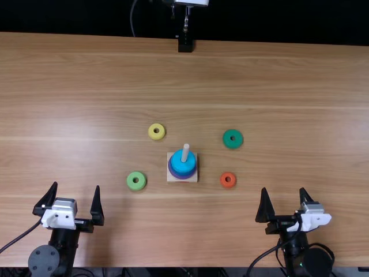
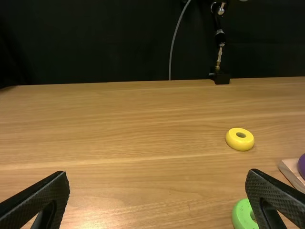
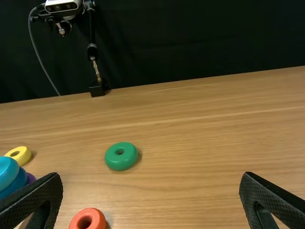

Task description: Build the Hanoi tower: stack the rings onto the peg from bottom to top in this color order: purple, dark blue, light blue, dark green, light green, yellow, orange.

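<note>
the peg (image 1: 185, 151) bears purple ring (image 1: 183, 177), seemingly dark blue ring (image 3: 15, 185), light blue ring (image 1: 183, 158); left claw (image 1: 76, 186) and right claw (image 1: 283, 189) (both near) gape wide, empty.

Left wrist view | purple ring (image 2: 302, 165), light green ring (image 2: 239, 214) | cut off (partly)

Base (image 1: 171, 178) mid-desk (image 1: 300, 86), peg (image 1: 185, 152) upright on it, ring stack (image 1: 181, 166) around peg. Four loose rings on desk, all apart from base: back-left ring (image 1: 157, 137) behind and left of base; front-left ring (image 1: 131, 183) left, slightly before; back-right ring (image 1: 237, 143) behind and right; front-right ring (image 1: 232, 183) right, slightly before. Stand foot (image 1: 185, 45) at desk's far edge, behind base.
</note>
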